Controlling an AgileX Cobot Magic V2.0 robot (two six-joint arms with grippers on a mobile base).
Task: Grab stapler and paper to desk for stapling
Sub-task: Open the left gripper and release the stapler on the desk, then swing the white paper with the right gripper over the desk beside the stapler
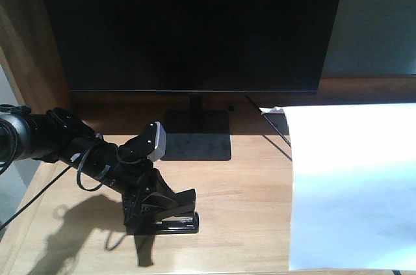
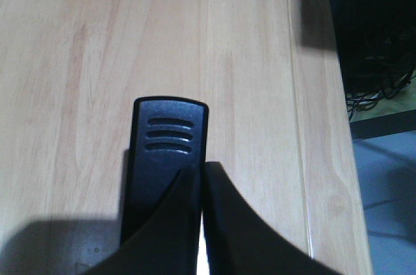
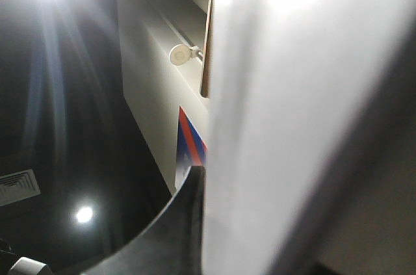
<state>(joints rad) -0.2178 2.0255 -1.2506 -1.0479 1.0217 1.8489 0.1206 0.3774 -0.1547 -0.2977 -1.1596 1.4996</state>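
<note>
Black stapler (image 1: 172, 223) sits near the front-left corner of the worktop (image 1: 247, 203). The left wrist view shows the left fingers (image 2: 227, 223) together over it. White paper (image 1: 354, 190) overlaps the right edge. Whether the right fingers (image 3: 185, 223) grip it, I cannot tell.

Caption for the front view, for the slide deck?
Left pincer down at the stapler on the desk; paper at image right, monitor behind.

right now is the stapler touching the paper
Apart. The front view shows a wide strip of bare desk between the stapler and the paper.
</note>
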